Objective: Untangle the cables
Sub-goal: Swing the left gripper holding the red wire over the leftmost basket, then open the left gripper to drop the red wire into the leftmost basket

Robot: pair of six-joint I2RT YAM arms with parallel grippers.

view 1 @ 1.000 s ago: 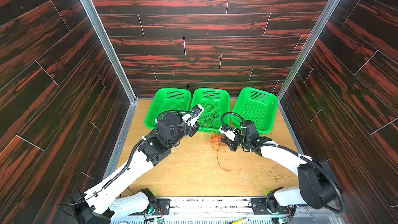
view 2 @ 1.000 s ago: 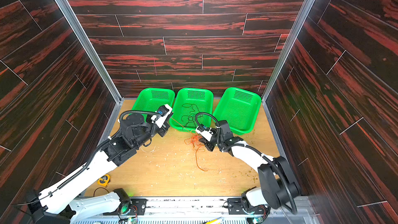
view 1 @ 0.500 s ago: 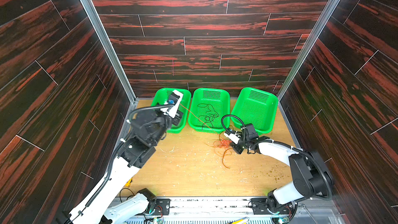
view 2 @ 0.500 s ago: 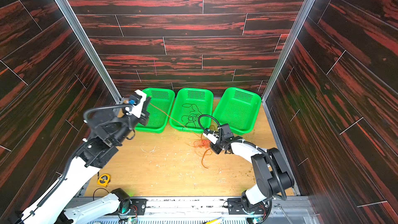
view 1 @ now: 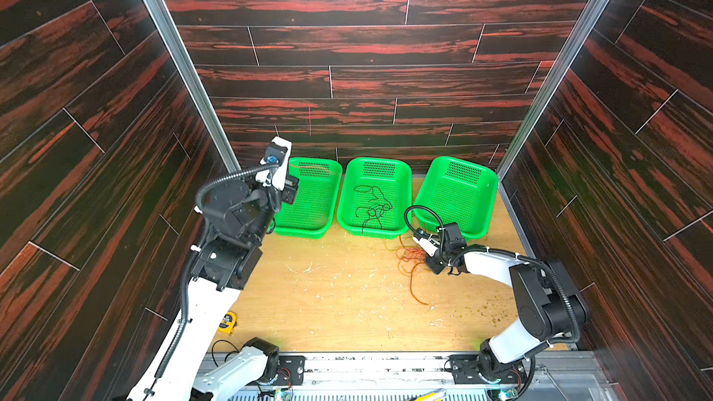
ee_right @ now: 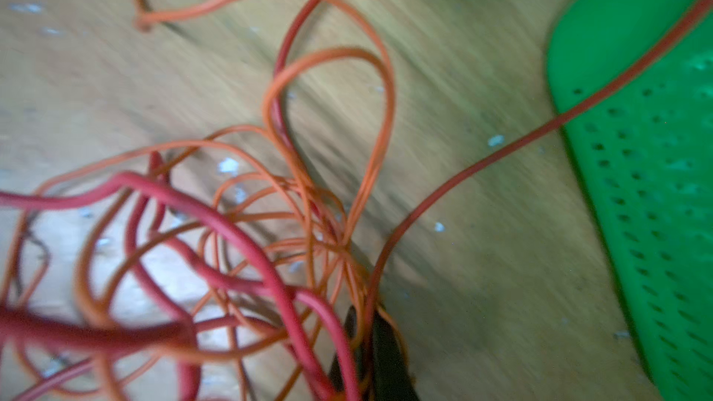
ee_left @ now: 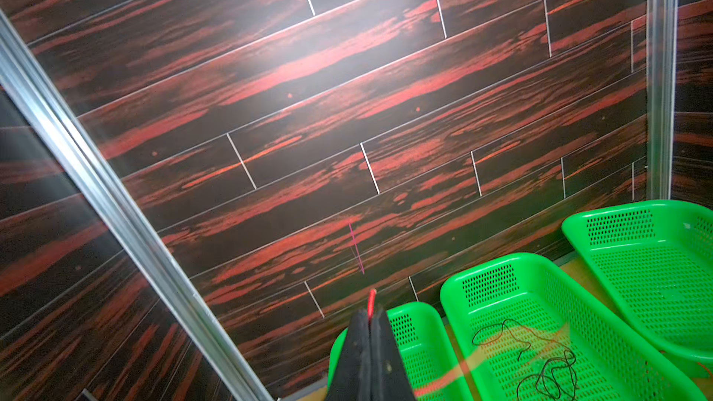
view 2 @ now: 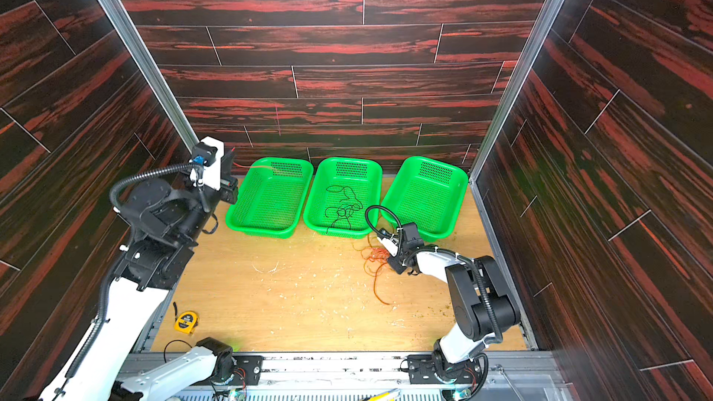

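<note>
Three green baskets stand in a row at the back of the counter. The middle basket holds the black cable, which lies in loose coils on its floor and shows in both top views.

Just in front of the middle basket, toward its right corner, a tangle of the orange cable and the red cable lies on the counter. One orange tail trails away from the basket.

The right hand sits low at this tangle, closed on strands of it. The right wrist view is too blurred to tell which strands pass between the fingers.

The left hand is raised well to the left of the middle basket, beyond the left basket. It is clamped shut on the red cable, whose short tip pokes out past the fingertips. From there a thin red line crosses the far end of the left basket in a top view, and it is a blurred streak in the left wrist view.

The right basket stands just right of the middle basket.
</note>
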